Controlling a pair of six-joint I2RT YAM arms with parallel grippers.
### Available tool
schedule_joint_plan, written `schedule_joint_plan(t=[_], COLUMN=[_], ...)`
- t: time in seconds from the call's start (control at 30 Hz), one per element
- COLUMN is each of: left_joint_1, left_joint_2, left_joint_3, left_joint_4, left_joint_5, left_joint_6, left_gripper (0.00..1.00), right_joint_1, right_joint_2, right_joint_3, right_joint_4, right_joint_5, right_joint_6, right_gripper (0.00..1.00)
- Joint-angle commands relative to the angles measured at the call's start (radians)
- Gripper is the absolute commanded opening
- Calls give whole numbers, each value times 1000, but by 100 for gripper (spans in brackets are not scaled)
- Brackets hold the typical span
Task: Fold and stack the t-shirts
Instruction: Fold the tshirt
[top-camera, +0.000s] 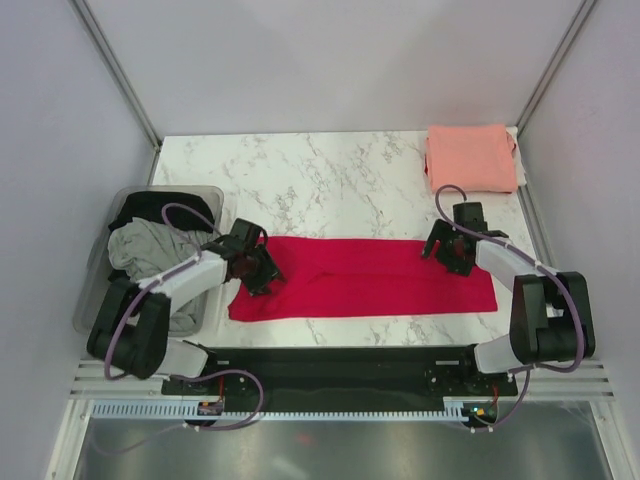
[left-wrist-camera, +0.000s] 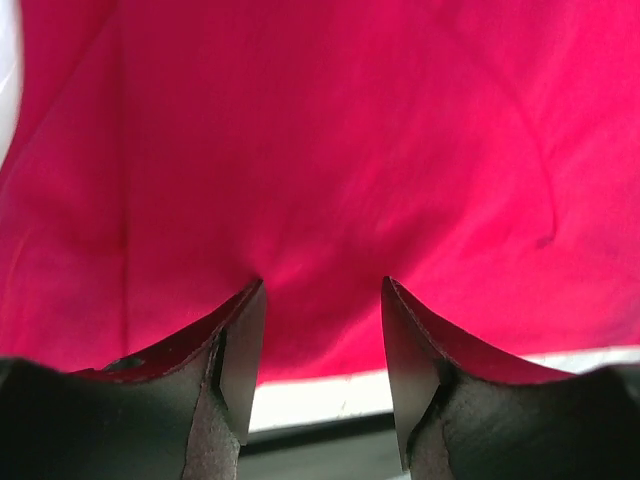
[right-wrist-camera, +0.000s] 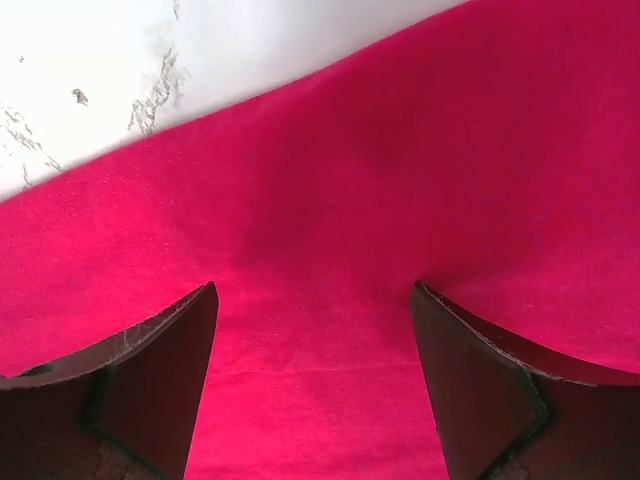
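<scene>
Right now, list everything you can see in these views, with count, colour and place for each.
red t-shirt: one, crimson, long flat strip across the near middle of the table
pink t-shirt: one, salmon, folded, far right corner
grey t-shirt: one, grey, crumpled in the bin
black t-shirt: one, black, bin's far end
bin: one, clear, left edge
table: one, white marble
left pincer: one, black, open, on the red t-shirt's left end
right pincer: one, black, open, towards its right end
</scene>
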Motion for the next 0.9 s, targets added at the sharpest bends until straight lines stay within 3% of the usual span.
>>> schedule_joint_plan(t=[0.0,0.27,0.37,0.4,0.47,0.5,0.6,0.63,0.7,0.87], left_joint_1=[-4,-2,-2,-4,-4,-7,-31,-42,-68,-64], left_joint_2=[156,501,643,684,811,854,1011,1037,1037,884], left_joint_3=[84,363,535,589,793,959,1263,1454,1625,1692], left_joint_4=[128,142,108,79,37,-8,-130,-198,-208,-207], left_joint_5=[-49,-58,-61,-58,-44,-26,-6,-18,-26,6], left_joint_6=[14,52,58,61,69,92,185,216,293,414], left_gripper=[56,55,54,54,54,54,52,52,53,64], right_joint_1=[28,83,214,337,545,608,771,792,828,832], right_joint_2=[17,-88,-161,-217,-285,-300,-336,-343,-362,-325], right_joint_3=[-62,-230,-289,-291,-253,-228,-107,-74,15,179], right_joint_4=[5,22,55,58,60,46,-21,-50,-121,-216], right_joint_5=[11,-104,-164,-159,-130,-116,-58,-40,2,100], right_joint_6=[29,150,290,383,465,535,583,585,576,468], right_gripper=[86,88,89,90,91,92,93,93,95,98])
